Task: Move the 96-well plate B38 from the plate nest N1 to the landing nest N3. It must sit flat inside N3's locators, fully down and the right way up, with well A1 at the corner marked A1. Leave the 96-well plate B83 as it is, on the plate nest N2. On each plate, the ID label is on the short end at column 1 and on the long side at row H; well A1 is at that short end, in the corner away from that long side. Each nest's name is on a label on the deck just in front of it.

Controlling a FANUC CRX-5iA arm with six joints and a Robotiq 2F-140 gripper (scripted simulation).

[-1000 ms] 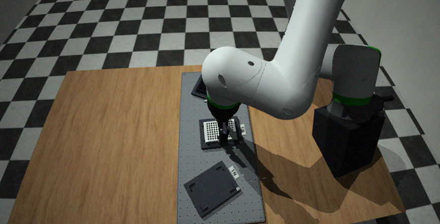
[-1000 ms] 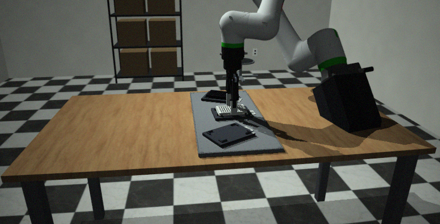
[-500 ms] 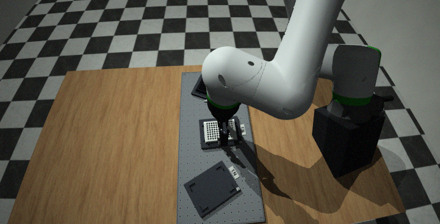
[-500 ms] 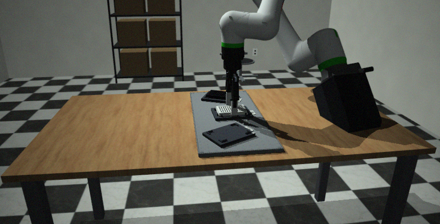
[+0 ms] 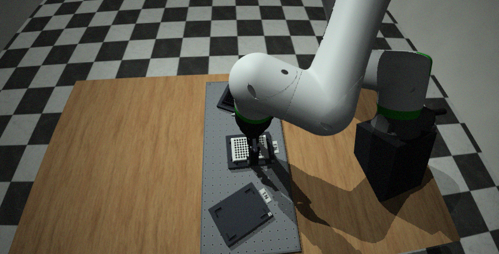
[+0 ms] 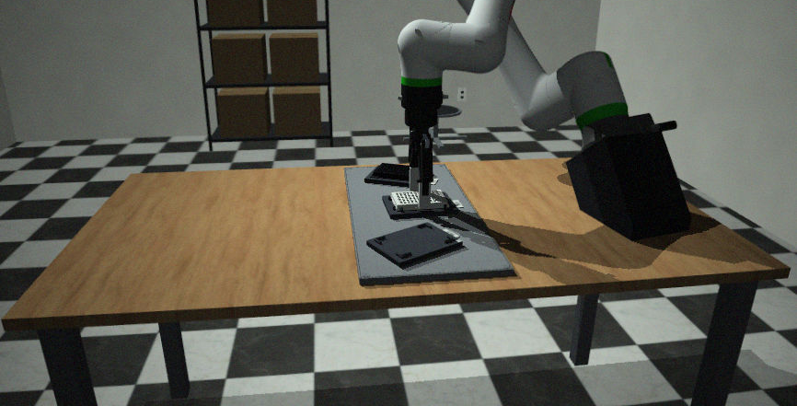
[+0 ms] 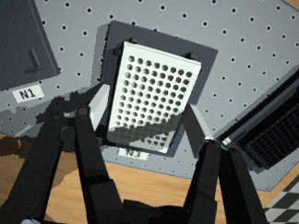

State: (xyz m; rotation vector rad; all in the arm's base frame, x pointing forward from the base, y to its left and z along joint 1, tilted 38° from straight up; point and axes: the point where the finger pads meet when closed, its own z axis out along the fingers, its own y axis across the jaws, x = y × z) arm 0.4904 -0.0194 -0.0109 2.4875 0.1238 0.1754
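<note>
The white 96-well plate B38 lies flat in the dark landing nest N3, in the middle of the grey deck; it also shows in the exterior view. My gripper stands low over it, one finger on each long side. The fingers are open: the left pad stands clear of the plate, the right pad is close beside it. Nest N1 at the near end of the deck holds nothing; its label reads N1. The black plate B83 sits on nest N2 at the far end, partly hidden by the arm.
The grey perforated deck lies on a wooden table. The robot's black pedestal stands at the table's right side. A shelf with cardboard boxes stands against the back wall.
</note>
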